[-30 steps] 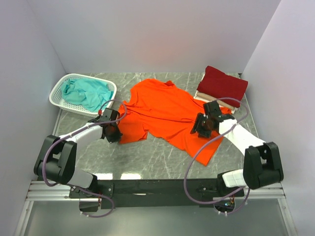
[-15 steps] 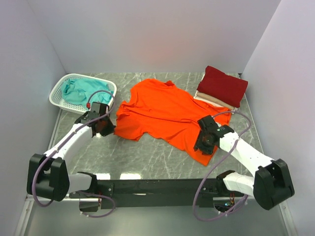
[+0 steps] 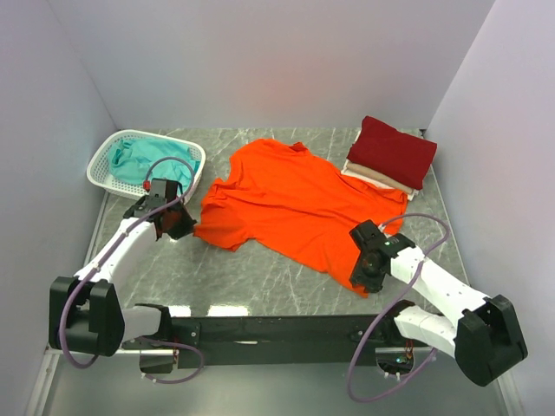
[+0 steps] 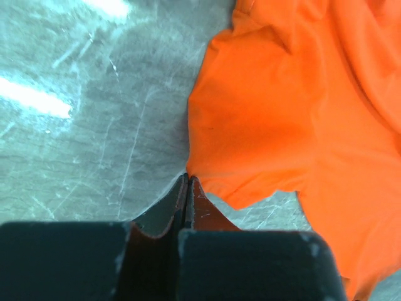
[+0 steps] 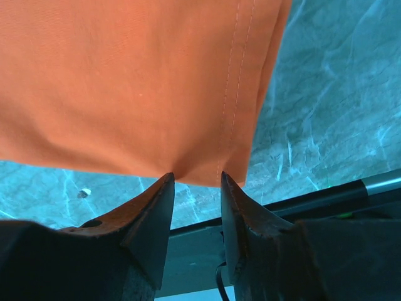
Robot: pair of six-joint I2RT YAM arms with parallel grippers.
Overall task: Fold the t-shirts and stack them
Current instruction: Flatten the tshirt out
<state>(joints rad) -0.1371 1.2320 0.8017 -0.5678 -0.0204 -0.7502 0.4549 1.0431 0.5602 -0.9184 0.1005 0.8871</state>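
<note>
So the orange t-shirt [image 3: 295,204] was spread out in the middle of the table [image 3: 260,277]. It lay mostly flat, with some wrinkles up near the collar and one sleeve pointing out toward the left arm. The left gripper [image 4: 187,182] was raised a little above the table at that sleeve, and its jaws were pressed tight together right on the corner of the sleeve hem, so it looked like they had the cloth pinched. From the wrist view the fabric fanned out straight from the tips.

Over on the other side, the right gripper [image 5: 195,177] sat at the near bottom hem of the same shirt. Its jaws were partway apart with a clear gap between them, and the double-stitched hem edge sat right at the tips, puckered a little there. I honestly couldn't tell whether they had any cloth in them.

The dark red t-shirt [image 3: 392,152] was folded at the far right corner, lying on top of the cream-white t-shirt [image 3: 368,176], just beside the far end of the orange one's bottom hem. The teal t-shirt [image 3: 147,160] was bunched up inside the white basket [image 3: 100,169] at the far left, near the left arm but not touching it.
</note>
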